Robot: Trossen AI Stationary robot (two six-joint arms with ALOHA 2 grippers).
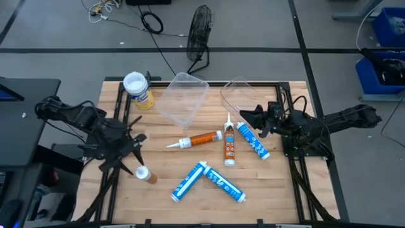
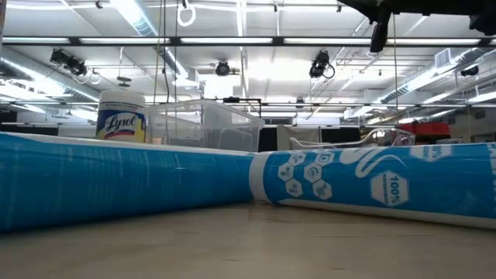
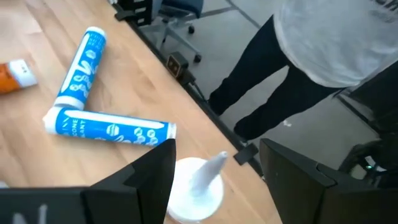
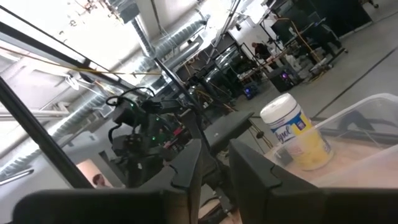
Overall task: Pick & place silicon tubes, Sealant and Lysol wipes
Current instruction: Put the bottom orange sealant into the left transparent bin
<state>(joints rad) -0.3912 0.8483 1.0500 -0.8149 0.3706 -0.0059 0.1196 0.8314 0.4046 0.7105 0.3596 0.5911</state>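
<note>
White-capped bottle sits below the spread fingers of the left gripper, while the right gripper, fingers narrowly parted, hovers empty above the table.

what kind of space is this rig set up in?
Likely a robotics lab or workshop. The low view shows exposed ceiling ducting and strip lights; the high view shows a floor fan and blue storage bins around the wooden table.
</note>
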